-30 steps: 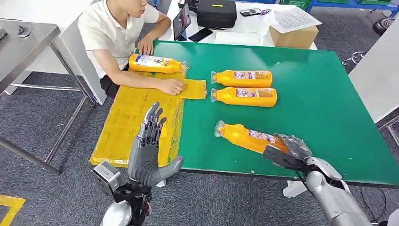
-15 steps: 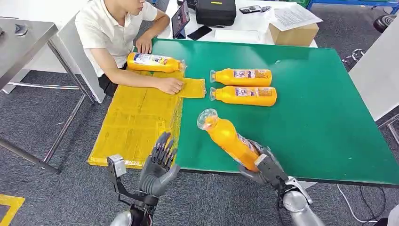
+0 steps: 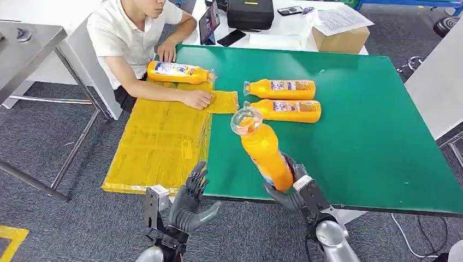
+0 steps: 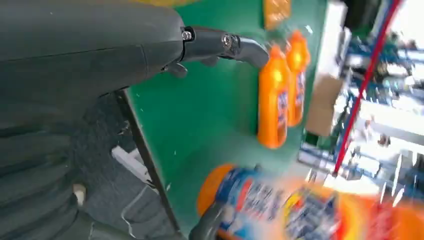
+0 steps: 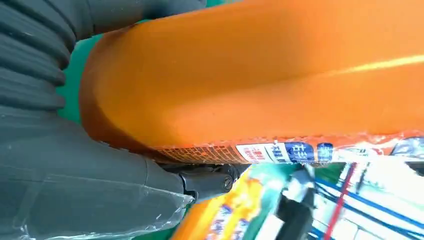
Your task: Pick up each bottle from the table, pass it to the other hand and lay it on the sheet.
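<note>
My right hand (image 3: 297, 188) grips the base of an orange bottle (image 3: 263, 150) and holds it raised above the green table (image 3: 371, 136), cap end tilted up and away from me. In the right wrist view the bottle (image 5: 260, 75) lies against the hand (image 5: 75, 165). My left hand (image 3: 190, 201) hovers with fingers spread below the table's near edge, beside the yellow sheet (image 3: 158, 142). The left wrist view shows its thumb (image 4: 220, 45) free and the held bottle (image 4: 300, 205) blurred nearby. Two orange bottles (image 3: 284, 89) (image 3: 286, 111) lie on the table. A fourth bottle (image 3: 177, 72) lies at the sheet's far end.
A person (image 3: 136, 38) sits at the table's far left corner with one hand (image 3: 197, 99) on the sheet. A black case (image 3: 251, 13), a tablet (image 3: 210, 23) and a cardboard box (image 3: 341, 38) stand on the white table behind. A metal table (image 3: 27, 43) is at left.
My right hand has lifted the bottle off the table and swung it up and leftward, tipping it more upright. My left hand has dropped lower and moved right, towards the bottle.
</note>
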